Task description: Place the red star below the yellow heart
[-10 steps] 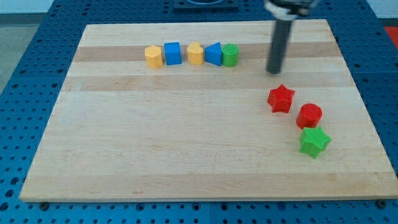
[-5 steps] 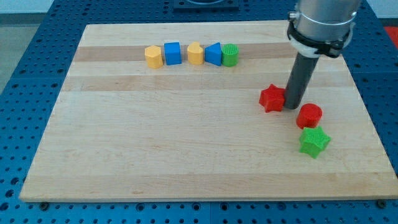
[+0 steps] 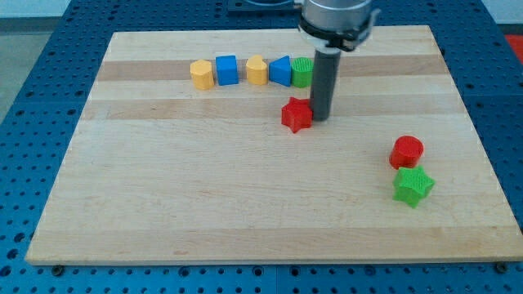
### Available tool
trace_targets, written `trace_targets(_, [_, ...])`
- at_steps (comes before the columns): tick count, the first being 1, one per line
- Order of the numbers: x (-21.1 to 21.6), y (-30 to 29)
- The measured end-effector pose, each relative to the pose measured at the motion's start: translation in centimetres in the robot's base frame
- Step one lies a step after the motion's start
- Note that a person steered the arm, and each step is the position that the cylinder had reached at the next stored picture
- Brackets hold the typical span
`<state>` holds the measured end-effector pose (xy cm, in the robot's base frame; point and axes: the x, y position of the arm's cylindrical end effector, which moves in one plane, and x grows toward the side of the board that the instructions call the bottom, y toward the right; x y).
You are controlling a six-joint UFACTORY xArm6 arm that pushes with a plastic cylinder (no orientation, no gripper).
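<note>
Where the dark rod meets the wooden board, my tip rests against the right-hand side of the red star, touching it and holding nothing, since the rod has no jaws to open or close. Up and to the view's left of my tip runs a row of five blocks. Nearest is a green block, partly hidden behind the rod, but its shape can be made out as a cylinder. Touching it on the left is a blue block of roughly triangular form, then the yellow heart, then a blue cube-like block, and farthest from my tip a yellow hexagonal block. The red star lies lower than this row, below the green block and offset to the right of the yellow heart. Well apart from my tip, toward the view's lower right, sit a red cylinder and, just beneath it, a green star.
</note>
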<state>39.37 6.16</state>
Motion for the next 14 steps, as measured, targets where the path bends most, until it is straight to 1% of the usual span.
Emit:
trace_targets(1, [-2.1, -1.8])
trace_targets(2, [-2.2, -2.0])
trace_targets(4, [0.6, -4.1])
trace_targets(5, [0.9, -2.7])
trace_targets(6, [0.5, 1.2])
trace_targets(7, [3.5, -0.4])
trace_targets(8, [5.3, -3.7])
trace_targets(9, [5.3, -5.2])
trace_targets(10, [2.4, -6.5])
trace_targets(11, [0.9, -6.5])
trace_targets(12, [0.9, -6.5])
trace_targets(13, [4.1, -6.0])
trace_targets(14, [9.1, -7.0])
